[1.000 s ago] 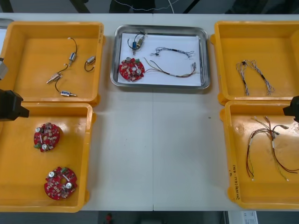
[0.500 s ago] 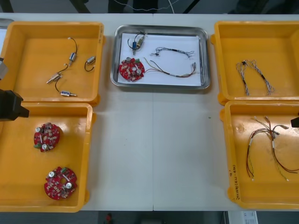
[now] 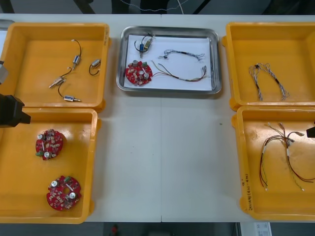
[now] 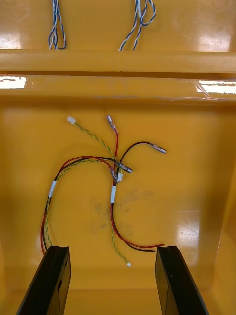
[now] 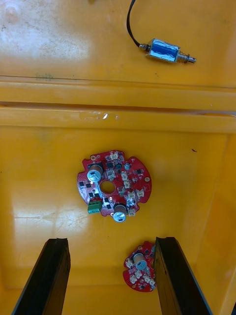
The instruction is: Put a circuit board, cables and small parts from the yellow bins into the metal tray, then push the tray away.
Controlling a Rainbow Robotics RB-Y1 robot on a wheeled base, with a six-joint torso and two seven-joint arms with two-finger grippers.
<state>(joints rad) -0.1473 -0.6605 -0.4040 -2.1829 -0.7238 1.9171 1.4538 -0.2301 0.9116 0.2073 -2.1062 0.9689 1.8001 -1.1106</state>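
In wrist views, right tool (image 4: 112, 250) spread empty, seemingly above cables (image 4: 113, 193), left tool (image 5: 110, 241) likewise above circuit boards (image 5: 124, 178)

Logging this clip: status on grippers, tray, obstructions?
Left gripper open above circuit boards in near left bin. Right gripper open above red-and-yellow cables in near right bin. Metal tray loaded, already pushed away; nothing blocking it.
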